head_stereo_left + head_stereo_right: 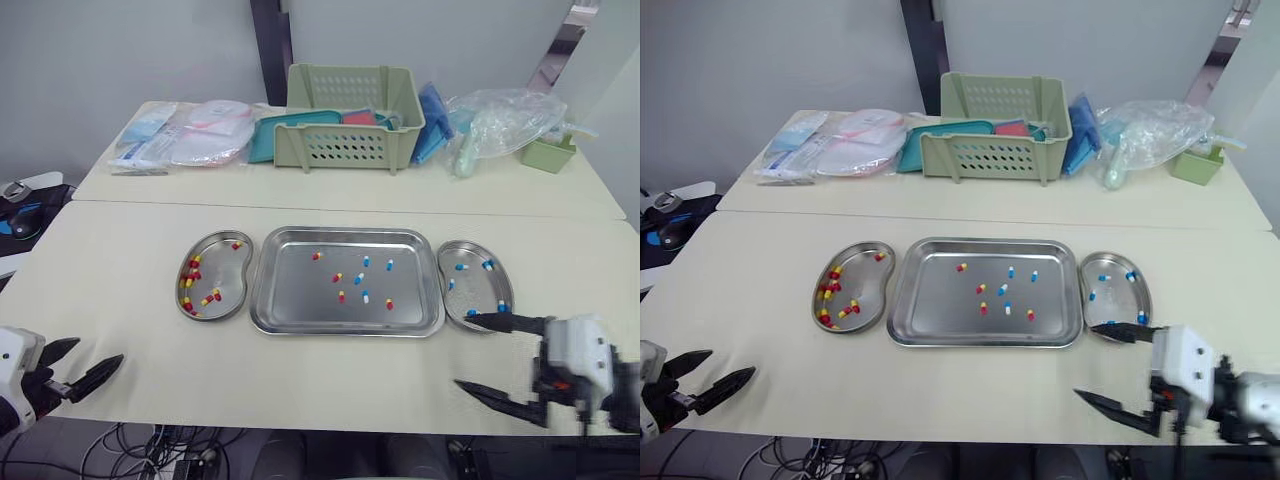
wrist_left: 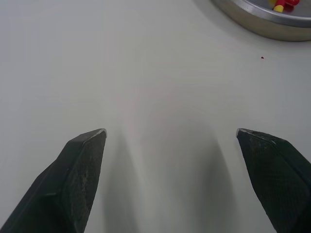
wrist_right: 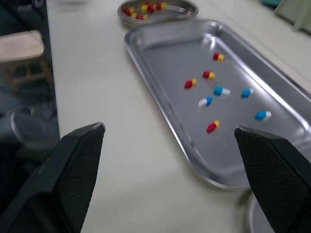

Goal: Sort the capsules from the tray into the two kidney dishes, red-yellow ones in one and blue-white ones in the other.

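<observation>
I take the tray (image 1: 300,290) as my reference. It lies flat in the middle of the table (image 1: 140,250), with one kidney dish close against each of its short sides.

Eight capsules are loose on the tray floor, all toward its centre and right half. Four are red-yellow capsules (image 1: 337,277) and four are blue-white capsules (image 1: 366,261), and none of them touch one another.

The left kidney dish (image 1: 228,270), just left of the tray, holds a scatter of red-yellow ones only. The right kidney dish (image 1: 475,285), just right of the tray, holds a few blue-white ones.

My left gripper (image 1: 97,352) hangs over bare table, well to the near-left of the tray and nearer to me than the left dish. Its fingers are spread wide with nothing between them.

My right gripper (image 1: 463,350) sits at the tray's near-right corner, also spread wide and empty. Its farther finger (image 1: 500,321) reaches to the near rim of the right dish. I cannot tell whether it touches the metal.

Behind the tray, across the table, stands a pale green basket (image 1: 350,120) among bagged supplies.
</observation>
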You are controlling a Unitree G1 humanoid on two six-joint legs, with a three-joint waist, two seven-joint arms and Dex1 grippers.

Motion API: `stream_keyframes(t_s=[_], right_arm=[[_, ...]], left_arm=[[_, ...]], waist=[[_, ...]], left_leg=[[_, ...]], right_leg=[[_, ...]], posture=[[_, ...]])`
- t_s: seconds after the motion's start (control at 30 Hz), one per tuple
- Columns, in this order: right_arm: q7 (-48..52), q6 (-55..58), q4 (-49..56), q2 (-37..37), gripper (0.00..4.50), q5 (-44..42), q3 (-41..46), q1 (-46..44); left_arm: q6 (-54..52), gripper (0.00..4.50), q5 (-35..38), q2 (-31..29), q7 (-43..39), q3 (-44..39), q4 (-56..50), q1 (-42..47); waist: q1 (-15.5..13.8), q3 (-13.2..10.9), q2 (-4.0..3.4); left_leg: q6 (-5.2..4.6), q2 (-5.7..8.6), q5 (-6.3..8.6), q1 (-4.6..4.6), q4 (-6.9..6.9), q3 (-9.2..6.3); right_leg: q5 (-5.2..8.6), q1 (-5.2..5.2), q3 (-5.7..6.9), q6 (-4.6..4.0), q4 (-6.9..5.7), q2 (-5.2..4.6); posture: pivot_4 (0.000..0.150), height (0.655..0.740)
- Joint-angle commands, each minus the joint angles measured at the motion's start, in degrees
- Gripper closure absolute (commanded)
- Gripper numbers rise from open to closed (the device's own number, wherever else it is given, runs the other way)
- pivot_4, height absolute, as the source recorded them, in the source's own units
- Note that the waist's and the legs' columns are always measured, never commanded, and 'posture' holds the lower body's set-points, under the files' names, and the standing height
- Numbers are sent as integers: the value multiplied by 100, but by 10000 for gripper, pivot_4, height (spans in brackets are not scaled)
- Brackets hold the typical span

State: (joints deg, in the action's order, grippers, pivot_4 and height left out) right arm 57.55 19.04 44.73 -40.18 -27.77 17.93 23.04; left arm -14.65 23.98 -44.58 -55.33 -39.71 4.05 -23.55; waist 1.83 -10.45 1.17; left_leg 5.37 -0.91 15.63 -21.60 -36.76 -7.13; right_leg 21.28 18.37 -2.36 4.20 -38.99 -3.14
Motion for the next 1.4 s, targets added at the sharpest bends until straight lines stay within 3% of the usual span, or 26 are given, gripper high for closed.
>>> stream_keyframes(t_s=[0.03, 0.33, 0.67, 0.87, 1.03, 1.33, 1.4], right_arm=[[-765, -367, 203, 520, 0, 499, -622, -79], [-1294, -1280, -373, 1062, 0, 1487, -1881, 36], [-1500, -1907, -938, 1131, 0, 1703, -2076, 189], [-1531, -1896, -865, 1085, 0, 1669, -2170, 228], [-1576, -1696, -696, 1031, 0, 1564, -2118, 170], [-1789, -1498, -564, 1074, 0, 1541, -2151, 137], [-1823, -1484, -557, 1075, 0, 1542, -2166, 133]], left_arm=[[24, 523, 116, 56, 71, -167, -332, -125], [24, 523, 180, 90, 129, -77, -700, -117], [-85, 523, 293, 37, 111, 45, -1111, 206], [-26, 523, 297, -460, -482, 525, -1668, 473], [-401, 523, 510, -785, -515, 1260, -1743, 1636], [-852, 523, 619, -252, -296, 2536, -1698, 3195], [-741, 4444, 506, -118, -291, 2762, -1557, 3435]], waist=[[0, 2, 4], [1, 8, 14], [0, 8, 13], [-12, 9, 16], [-21, 2, 2], [31, -3, -6], [21, -3, -6]], left_leg=[[0, 1, 0, 0, 0, 1], [0, 1, 0, 3, 2, -1], [0, 1, 0, 5, 2, -1], [0, 1, 0, 5, 2, -3], [0, 6, 0, 9, 1, -4], [0, 7, 0, 7, 0, -4], [0, 7, 0, 7, -3, -5]], right_leg=[[0, 1, 0, 0, 0, 0], [0, 1, 0, 0, 1, 0], [0, 0, 0, 0, 1, 0], [0, -2, 1, 0, 0, 0], [0, -6, 2, 0, 0, -1], [0, -2, -1, 0, -2, 1], [0, -3, -1, 0, -4, 1]], posture=[[1500, 7400], [1500, 7400], [1500, 7400], [1500, 7400], [1500, 7400], [1500, 7400], [1500, 7400]])
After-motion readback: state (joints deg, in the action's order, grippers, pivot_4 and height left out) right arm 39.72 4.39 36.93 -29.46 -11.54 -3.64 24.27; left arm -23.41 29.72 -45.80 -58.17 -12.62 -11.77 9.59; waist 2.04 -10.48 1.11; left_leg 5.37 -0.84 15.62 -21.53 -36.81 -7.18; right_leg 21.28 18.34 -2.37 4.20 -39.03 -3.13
